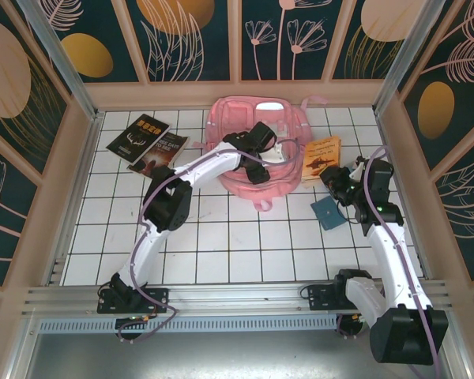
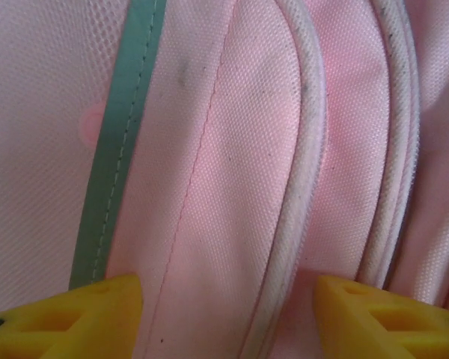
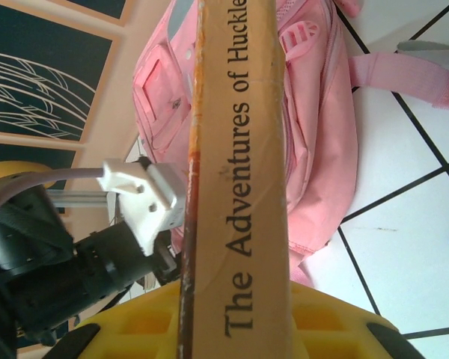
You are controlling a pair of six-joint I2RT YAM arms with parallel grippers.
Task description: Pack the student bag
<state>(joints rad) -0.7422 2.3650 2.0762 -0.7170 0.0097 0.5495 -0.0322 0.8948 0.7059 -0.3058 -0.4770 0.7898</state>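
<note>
Metal rail [image 1: 221, 294] fronts white tiled table [image 1: 221, 245], student bag [image 1: 229, 112] near floral walls [image 1: 197, 39].

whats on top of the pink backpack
The left claw hangs open over the pink backpack, its arm lying across it. The fabric beneath the arm and the bag's inside are covered.

Large pink student bag [image 1: 233, 114], lying flat, far centre

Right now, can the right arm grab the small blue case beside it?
Probably not yet. The small blue case lies uncovered on the table, so the way looks free. But the right fingers are shut on a book and would have to release it first.
</note>
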